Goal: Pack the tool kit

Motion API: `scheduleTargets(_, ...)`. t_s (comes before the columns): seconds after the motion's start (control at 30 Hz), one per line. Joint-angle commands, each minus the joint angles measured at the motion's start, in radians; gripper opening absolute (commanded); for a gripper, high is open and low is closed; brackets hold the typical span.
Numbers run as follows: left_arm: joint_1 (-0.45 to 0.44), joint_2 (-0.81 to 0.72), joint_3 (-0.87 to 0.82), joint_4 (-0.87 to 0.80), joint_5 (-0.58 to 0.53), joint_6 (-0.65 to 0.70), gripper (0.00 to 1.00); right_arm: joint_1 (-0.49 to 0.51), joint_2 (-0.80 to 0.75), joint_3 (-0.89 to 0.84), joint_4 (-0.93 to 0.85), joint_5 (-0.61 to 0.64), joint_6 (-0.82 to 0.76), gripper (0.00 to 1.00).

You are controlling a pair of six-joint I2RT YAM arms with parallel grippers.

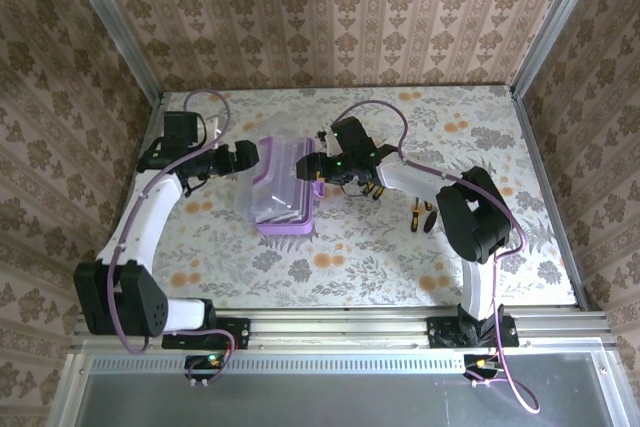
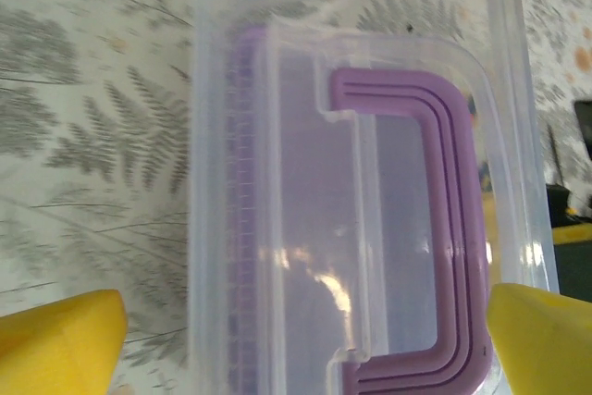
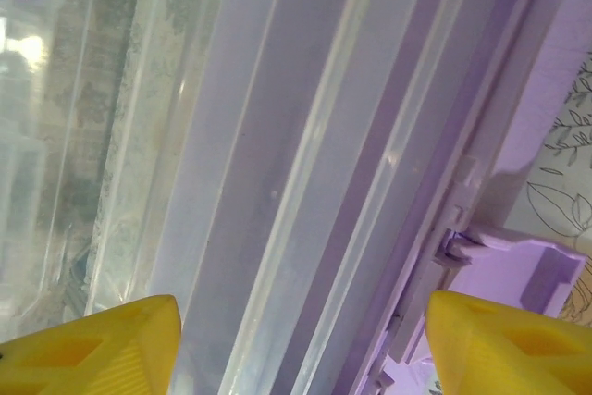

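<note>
**Both grippers at the purple case, one on each side**

In the top view, the tool kit case (image 1: 283, 187) lies left of the middle of the table (image 1: 480, 147). The left gripper (image 1: 245, 159) is at its left side and the right gripper (image 1: 310, 169) at its right side. Some screwdrivers (image 1: 418, 215) lie on the table to the right of the case, near the right arm. In the left wrist view, the yellow fingertips (image 2: 55, 344) are spread wide. The clear lid (image 2: 231, 228) and the purple handle (image 2: 449, 228) are between them, and the left one does not touch the case. In the right wrist view, the right gripper (image 3: 301, 349) is also spread, very close over the clear lid (image 3: 231, 136), with a purple latch (image 3: 462, 242) beside it.
</note>
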Motion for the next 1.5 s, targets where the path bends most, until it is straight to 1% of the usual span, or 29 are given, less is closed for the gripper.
scheduleTargets(0.0,0.011,-0.067,-0.033,-0.077,-0.178,-0.025,1.00,0.014,-0.001,0.063,-0.066,-0.015,-0.056,0.73)
scheduleTargets(0.03,0.008,-0.092,-0.052,-0.078,-0.188,-0.035,1.00,0.016,0.007,0.078,-0.086,-0.015,-0.067,0.74)
scheduleTargets(0.1,-0.010,-0.156,-0.095,-0.052,-0.168,-0.043,1.00,0.020,0.019,0.097,-0.113,-0.009,-0.081,0.75)
scheduleTargets(0.17,-0.087,-0.198,-0.086,-0.100,-0.205,-0.005,1.00,0.023,0.032,0.104,-0.120,-0.008,-0.087,0.76)
scheduleTargets(0.2,-0.150,-0.212,-0.070,-0.149,-0.296,0.010,1.00,0.023,0.040,0.110,-0.125,-0.008,-0.085,0.76)
scheduleTargets(0.23,-0.223,-0.224,-0.066,-0.177,-0.365,0.023,1.00,0.025,0.048,0.114,-0.124,-0.009,-0.081,0.76)
scheduleTargets(0.47,-0.578,-0.257,-0.022,-0.300,-0.649,0.023,1.00,0.029,0.074,0.121,-0.115,-0.003,-0.074,0.77)
scheduleTargets(0.53,-0.685,-0.227,-0.014,-0.343,-0.786,0.008,1.00,0.029,0.080,0.117,-0.106,-0.002,-0.068,0.77)
scheduleTargets(0.6,-0.731,-0.197,-0.028,-0.370,-0.879,-0.011,1.00,0.029,0.086,0.120,-0.102,-0.002,-0.066,0.78)
scheduleTargets(0.67,-0.719,-0.177,-0.034,-0.391,-0.947,-0.066,1.00,0.028,0.089,0.121,-0.101,0.005,-0.062,0.78)
scheduleTargets(0.7,-0.694,-0.180,-0.035,-0.373,-0.924,-0.062,1.00,0.028,0.090,0.119,-0.101,0.008,-0.062,0.78)
scheduleTargets(0.77,-0.604,-0.191,-0.022,-0.318,-0.842,-0.035,1.00,0.022,0.089,0.109,-0.087,0.006,-0.054,0.78)
scheduleTargets(0.87,-0.396,-0.175,0.032,-0.249,-0.629,0.019,1.00,0.019,0.097,0.112,-0.073,-0.012,-0.043,0.78)
scheduleTargets(0.9,-0.325,-0.149,0.064,-0.235,-0.552,0.047,1.00,0.020,0.097,0.114,-0.070,-0.018,-0.043,0.78)
scheduleTargets(0.93,-0.281,-0.101,0.105,-0.236,-0.492,0.082,1.00,0.020,0.095,0.111,-0.064,-0.020,-0.041,0.78)
scheduleTargets(1.0,-0.242,0.014,0.182,-0.259,-0.456,0.132,1.00,0.019,0.093,0.110,-0.059,-0.014,-0.037,0.78)
scheduleTargets(1.07,-0.209,0.130,0.251,-0.274,-0.387,0.162,1.00,0.019,0.096,0.113,-0.057,-0.017,-0.035,0.78)
scheduleTargets(1.13,-0.182,0.216,0.284,-0.254,-0.281,0.181,1.00,0.019,0.100,0.118,-0.054,-0.021,-0.033,0.78)
scheduleTargets(1.23,-0.158,0.267,0.290,-0.238,-0.218,0.206,1.00,0.019,0.100,0.127,-0.064,-0.020,-0.036,0.78)
scheduleTargets(1.27,-0.154,0.276,0.287,-0.242,-0.230,0.209,1.00,0.019,0.100,0.131,-0.066,-0.018,-0.036,0.78)
scheduleTargets(1.37,-0.131,0.277,0.249,-0.217,-0.210,0.211,1.00,0.019,0.101,0.138,-0.070,-0.021,-0.039,0.78)
scheduleTargets(1.43,-0.115,0.285,0.225,-0.201,-0.192,0.210,0.97,0.019,0.102,0.143,-0.066,-0.027,-0.038,0.78)
scheduleTargets(1.47,-0.108,0.291,0.216,-0.195,-0.174,0.210,0.94,0.020,0.103,0.146,-0.065,-0.028,-0.037,0.78)
